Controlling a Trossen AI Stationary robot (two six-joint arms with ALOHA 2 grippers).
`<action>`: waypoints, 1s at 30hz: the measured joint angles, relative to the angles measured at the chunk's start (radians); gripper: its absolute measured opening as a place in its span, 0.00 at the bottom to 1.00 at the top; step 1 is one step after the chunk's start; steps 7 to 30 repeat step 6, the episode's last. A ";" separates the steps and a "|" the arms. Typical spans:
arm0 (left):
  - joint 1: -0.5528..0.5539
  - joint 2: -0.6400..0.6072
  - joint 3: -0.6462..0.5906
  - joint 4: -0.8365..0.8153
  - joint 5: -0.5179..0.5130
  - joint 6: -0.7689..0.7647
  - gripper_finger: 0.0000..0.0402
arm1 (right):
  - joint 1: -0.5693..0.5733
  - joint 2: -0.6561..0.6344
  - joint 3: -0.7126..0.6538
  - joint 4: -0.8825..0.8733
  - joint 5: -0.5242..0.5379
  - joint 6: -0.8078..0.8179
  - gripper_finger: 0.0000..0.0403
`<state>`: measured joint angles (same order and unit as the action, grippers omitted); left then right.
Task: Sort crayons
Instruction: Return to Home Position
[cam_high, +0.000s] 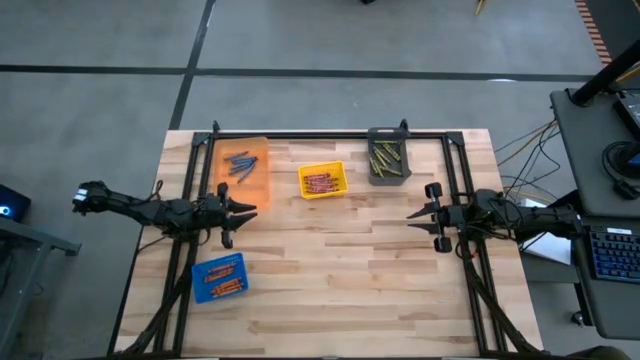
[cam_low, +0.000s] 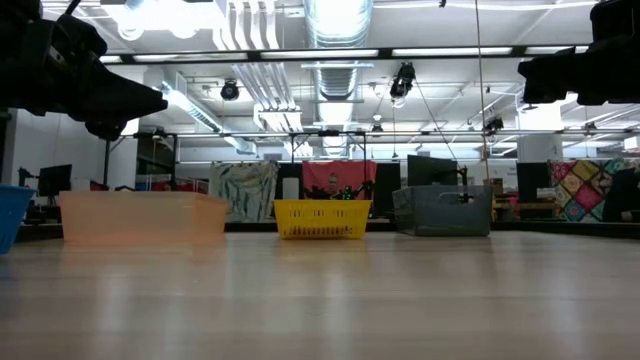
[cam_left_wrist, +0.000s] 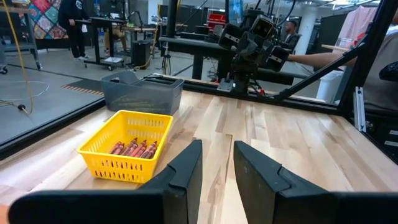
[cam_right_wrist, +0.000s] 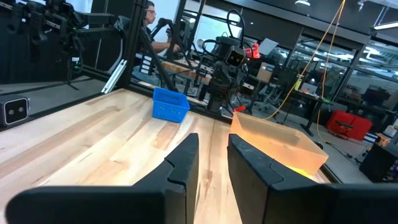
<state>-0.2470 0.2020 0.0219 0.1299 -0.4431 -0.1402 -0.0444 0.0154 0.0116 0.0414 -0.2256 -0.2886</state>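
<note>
High view: the crayons (cam_high: 321, 183) are seen only inside the bins (cam_high: 303, 172), none loose on the table (cam_high: 340, 265). The left gripper (cam_high: 248, 209) is parked beside the orange bin (cam_high: 265, 192) and the right gripper (cam_high: 414, 213) near the grey bin (cam_high: 389, 181). Both finger pairs are narrowly parted and empty.

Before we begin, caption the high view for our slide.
Crayons sorted into orange bin, yellow bin, grey bin, blue bin; left gripper, right gripper idle.

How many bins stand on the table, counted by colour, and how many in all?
orange bin: 1
yellow bin: 1
grey bin: 1
blue bin: 1
Total: 4 bins
</note>
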 joint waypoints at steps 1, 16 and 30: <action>0.000 0.000 0.000 0.000 0.000 0.000 0.19 | 0.000 0.000 0.000 0.000 0.000 0.000 0.19; 0.000 0.000 0.000 0.000 0.000 0.000 0.19 | 0.000 0.000 0.000 0.000 0.000 0.000 0.20; 0.000 0.000 0.000 0.000 0.000 0.000 0.19 | 0.000 0.000 0.000 0.000 0.000 0.000 0.20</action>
